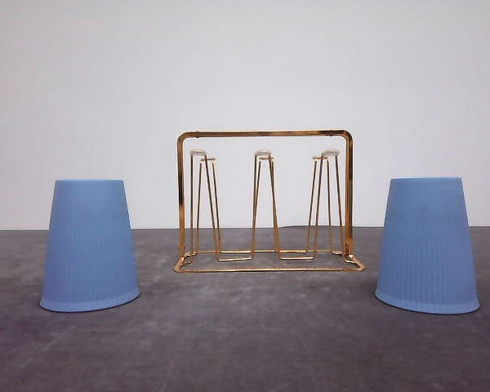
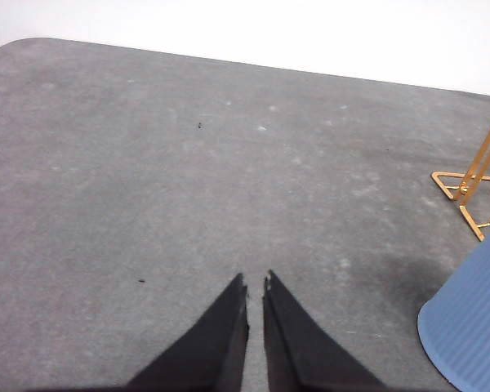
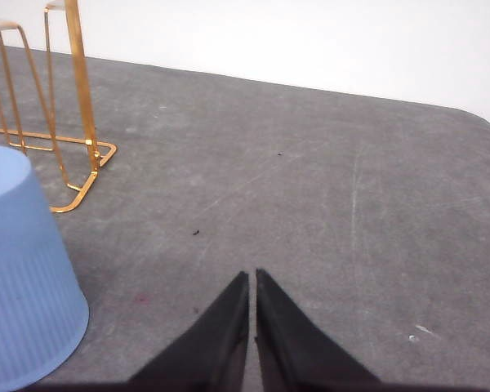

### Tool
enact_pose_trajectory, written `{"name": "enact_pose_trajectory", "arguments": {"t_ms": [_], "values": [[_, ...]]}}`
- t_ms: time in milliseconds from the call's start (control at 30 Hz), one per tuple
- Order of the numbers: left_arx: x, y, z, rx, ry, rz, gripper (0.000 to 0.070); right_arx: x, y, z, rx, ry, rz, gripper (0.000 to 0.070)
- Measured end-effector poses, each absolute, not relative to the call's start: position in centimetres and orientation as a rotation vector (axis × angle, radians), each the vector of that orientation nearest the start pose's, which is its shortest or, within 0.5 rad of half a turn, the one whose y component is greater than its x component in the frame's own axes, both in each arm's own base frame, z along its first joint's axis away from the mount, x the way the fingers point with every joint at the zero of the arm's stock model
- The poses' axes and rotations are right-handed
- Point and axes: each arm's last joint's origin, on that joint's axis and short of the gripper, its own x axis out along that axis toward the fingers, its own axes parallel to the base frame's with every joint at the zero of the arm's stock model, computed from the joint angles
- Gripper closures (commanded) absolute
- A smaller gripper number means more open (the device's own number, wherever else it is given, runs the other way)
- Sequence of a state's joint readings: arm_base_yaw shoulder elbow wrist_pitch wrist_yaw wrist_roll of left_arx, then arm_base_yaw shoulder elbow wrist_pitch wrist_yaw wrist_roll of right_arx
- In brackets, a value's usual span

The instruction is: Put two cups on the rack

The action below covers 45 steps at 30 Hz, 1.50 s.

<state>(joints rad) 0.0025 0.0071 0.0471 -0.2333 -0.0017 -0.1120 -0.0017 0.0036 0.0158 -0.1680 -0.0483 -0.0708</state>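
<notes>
Both claws, left (image 2: 256,286) and right (image 3: 252,279), pinched empty; grab each cup (image 1: 90,245) mid-wall (light, ribbed, probably squashy), then rack (image 1: 264,200)

Left tool (image 2: 256,286), right tool (image 3: 252,278) (both closed)

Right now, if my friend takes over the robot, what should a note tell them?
Left gripper: shut, empty, above bare table.
Right gripper: shut, empty, also over the table.
Left cup and right cup: both upside down on the table, one at each side of the rack, apart from it.
Rack: upright in the middle, all prongs bare.
Done: nothing yet.
Left: pick up each cup and set it on the rack.
</notes>
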Motion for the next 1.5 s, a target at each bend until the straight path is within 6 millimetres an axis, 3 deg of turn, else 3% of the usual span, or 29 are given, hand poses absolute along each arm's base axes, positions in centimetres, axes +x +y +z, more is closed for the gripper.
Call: {"name": "enact_pose_trajectory", "arguments": {"t_ms": [900,1300,1400,1500], "values": [[9.3,0.0,15.7,-0.112,0.193,0.015,0.0684,9.6,0.2,15.2,-0.064,0.154,0.062,0.0688],[9.3,0.0,15.8,-0.188,0.191,-0.005,0.0688,9.5,0.4,15.4,0.115,0.163,0.122,0.0694],[9.1,0.0,17.1,-0.221,0.21,0.0,0.0688,9.4,0.4,16.9,0.182,0.154,0.137,0.0694],[8.8,-0.1,20.2,-0.262,0.176,0.0,0.0688,9.2,0.5,20.0,0.236,0.113,0.159,0.0694]]}}
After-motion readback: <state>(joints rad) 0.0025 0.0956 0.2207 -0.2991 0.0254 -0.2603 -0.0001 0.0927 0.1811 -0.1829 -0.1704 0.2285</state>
